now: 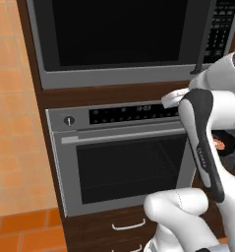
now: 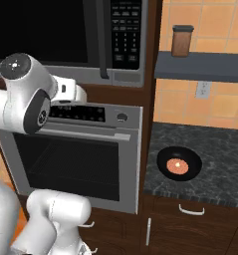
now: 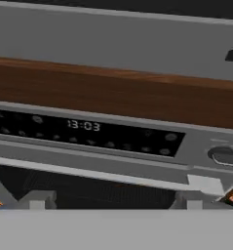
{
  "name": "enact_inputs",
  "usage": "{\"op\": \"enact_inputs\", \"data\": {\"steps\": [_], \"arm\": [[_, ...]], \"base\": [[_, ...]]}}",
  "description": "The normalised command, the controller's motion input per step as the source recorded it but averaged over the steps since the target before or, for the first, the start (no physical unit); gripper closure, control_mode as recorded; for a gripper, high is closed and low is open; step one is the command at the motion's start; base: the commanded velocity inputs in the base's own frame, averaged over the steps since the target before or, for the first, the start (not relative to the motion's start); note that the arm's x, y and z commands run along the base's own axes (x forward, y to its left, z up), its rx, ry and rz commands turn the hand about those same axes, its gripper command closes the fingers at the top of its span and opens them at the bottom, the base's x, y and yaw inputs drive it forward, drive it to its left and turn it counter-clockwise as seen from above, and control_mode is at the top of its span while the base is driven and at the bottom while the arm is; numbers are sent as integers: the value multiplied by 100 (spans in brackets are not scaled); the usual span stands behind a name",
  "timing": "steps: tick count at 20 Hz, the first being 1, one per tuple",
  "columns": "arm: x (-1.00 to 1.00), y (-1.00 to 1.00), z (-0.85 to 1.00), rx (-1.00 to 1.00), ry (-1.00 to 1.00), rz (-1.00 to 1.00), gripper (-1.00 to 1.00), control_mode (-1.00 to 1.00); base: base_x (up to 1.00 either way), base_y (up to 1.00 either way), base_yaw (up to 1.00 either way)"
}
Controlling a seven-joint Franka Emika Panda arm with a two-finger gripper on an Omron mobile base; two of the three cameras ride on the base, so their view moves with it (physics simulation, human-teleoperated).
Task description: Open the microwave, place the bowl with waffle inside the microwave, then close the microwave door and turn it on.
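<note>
Microwave sits closed in the cabinet above the oven; microwave door is shut, handle at its right. Bowl with waffle rests on the dark desk right of the oven. Tool faces the oven's clock panel, fingers spread, holding nothing.

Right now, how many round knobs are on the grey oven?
2: one round knob at the left end of the grey oven's dark control strip, another at the right end.
</note>
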Motion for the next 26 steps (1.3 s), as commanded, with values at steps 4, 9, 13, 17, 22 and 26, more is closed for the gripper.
{"op": "enact_inputs", "data": {"steps": [4, 9, 13, 17, 22, 26], "arm": [[-11, -58, 78, 0, -83, 1, -100, -100], [22, -58, 40, 12, -4, 0, -100, -100], [15, -9, 11, 6, 0, 0, -100, -100], [20, -9, 38, 0, 1, 0, -100, -100], [47, -27, 37, 0, 2, -1, -100, -100], [55, -8, 3, 0, 0, -2, -100, -100]], "base": [[0, 0, 0], [0, 0, 0], [0, 0, 0], [0, 0, 0], [0, 0, 0], [0, 0, 0]]}}
